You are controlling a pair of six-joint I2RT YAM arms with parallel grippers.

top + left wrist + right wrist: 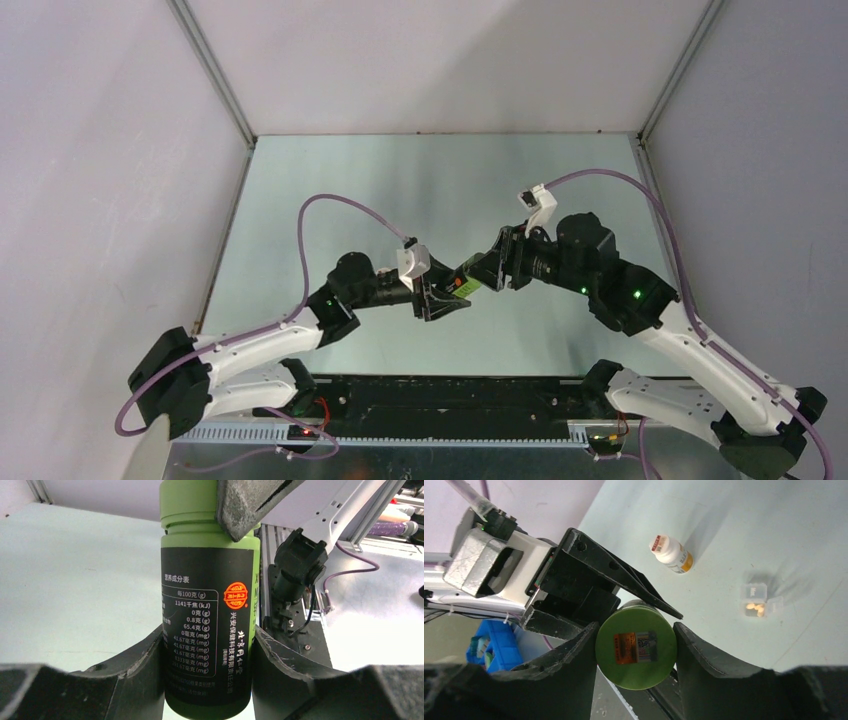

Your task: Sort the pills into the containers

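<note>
**Bottle grip in mid-air: spill and slip are the risks**

The pill box (758, 599) sits on the worktop (734, 520) with its lid open. A few pale yellow pills (754, 608) lie in one compartment, and nothing touches the box. The green bottle (207, 615) is held off the worktop, well apart from the box. The left jaws are clamped on its labelled body, one on each side. The right jaws are around its cap (635, 646), opening rather than pressing the rim. This looks like the start of unscrewing.

Several things could go wrong:
- If the cap is tight, the smooth body may turn or slide inside the left jaws instead of the thread giving.
- The right jaws may skid round the cap without loosening it.
- In the top view the bottle seems to lie nearer level than upright, so pills may run out onto the worktop, far from the box, once the cap comes free.
- A dropped cap could strike the light box and scatter what it already holds.

A white bottle (672, 555) stands upright near the box, capped, and could topple if hit. Nothing stands between the green bottle and the box, though the two wrists crowd each other closely. In the top view the box cannot be made out. A blue bin (489, 645) shows beyond the worktop's edge, out of the way
</note>
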